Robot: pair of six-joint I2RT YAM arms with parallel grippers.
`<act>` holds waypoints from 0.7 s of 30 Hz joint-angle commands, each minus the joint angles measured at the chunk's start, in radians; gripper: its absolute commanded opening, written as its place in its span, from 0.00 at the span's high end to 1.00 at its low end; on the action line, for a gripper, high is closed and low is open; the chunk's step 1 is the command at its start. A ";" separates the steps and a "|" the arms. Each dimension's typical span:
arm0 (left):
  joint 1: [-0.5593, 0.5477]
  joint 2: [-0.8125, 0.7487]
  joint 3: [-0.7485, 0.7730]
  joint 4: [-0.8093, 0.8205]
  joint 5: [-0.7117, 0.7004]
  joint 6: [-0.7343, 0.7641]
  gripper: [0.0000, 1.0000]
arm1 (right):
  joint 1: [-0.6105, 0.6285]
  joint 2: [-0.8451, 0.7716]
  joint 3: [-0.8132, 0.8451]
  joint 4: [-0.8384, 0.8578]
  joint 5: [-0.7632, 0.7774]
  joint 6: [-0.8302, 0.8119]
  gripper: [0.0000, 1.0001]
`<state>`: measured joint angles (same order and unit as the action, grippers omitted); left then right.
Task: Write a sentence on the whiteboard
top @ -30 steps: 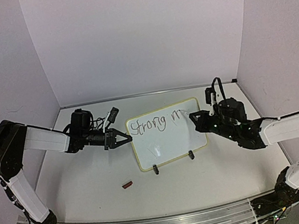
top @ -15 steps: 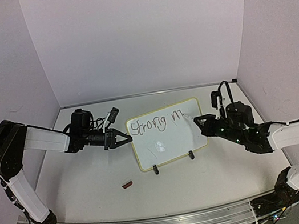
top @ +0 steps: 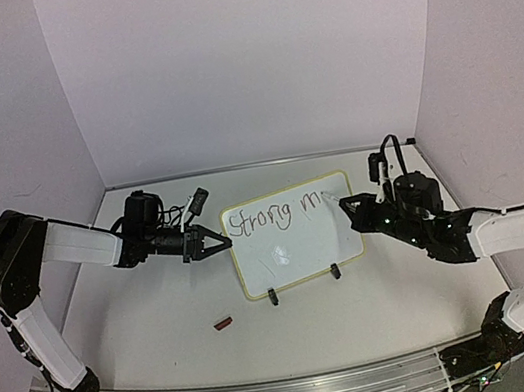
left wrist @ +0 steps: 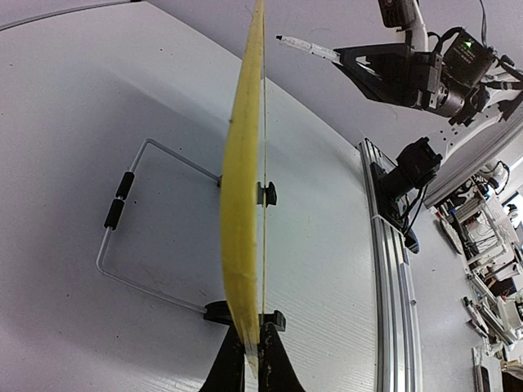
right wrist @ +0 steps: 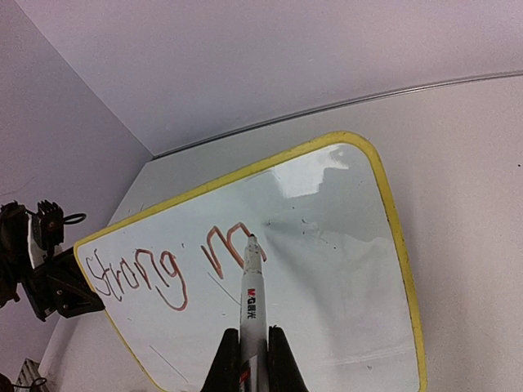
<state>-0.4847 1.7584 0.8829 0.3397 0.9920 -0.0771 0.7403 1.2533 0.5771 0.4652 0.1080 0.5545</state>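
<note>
The whiteboard (top: 302,250) stands upright on its wire stand (left wrist: 122,212) mid-table, yellow-framed. The sentence (top: 271,217) reads "Strong m" in reddish-brown strokes along the top line (right wrist: 163,273). My left gripper (top: 226,245) is shut on the board's left edge; in the left wrist view the yellow edge (left wrist: 243,204) sits pinched between the black fingertips (left wrist: 252,355). My right gripper (top: 347,207) is shut on a white marker (right wrist: 252,294). The marker's tip rests at the top of the "m"'s second hump. I cannot tell if it touches the board.
A small red marker cap (top: 224,321) lies on the table in front of the board's left side. Black clips (top: 334,271) hold the board's lower edge. A metal rail (left wrist: 392,269) runs along the near table edge. Walls close in behind and at both sides.
The right wrist dipped right and came back a little, the marker tip staying at the "m". The left gripper and the board have not moved.
</note>
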 commanded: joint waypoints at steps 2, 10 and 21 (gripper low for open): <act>-0.020 -0.005 0.010 -0.062 -0.035 0.049 1.00 | -0.001 0.024 0.058 0.009 0.016 -0.031 1.00; -0.020 -0.003 0.011 -0.064 -0.037 0.051 1.00 | 0.000 0.050 0.069 0.007 0.037 -0.037 1.00; -0.020 0.000 0.013 -0.065 -0.036 0.053 1.00 | 0.000 0.058 0.056 0.002 0.050 -0.026 1.00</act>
<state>-0.4850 1.7584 0.8830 0.3393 0.9916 -0.0757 0.7403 1.3098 0.6132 0.4572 0.1376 0.5282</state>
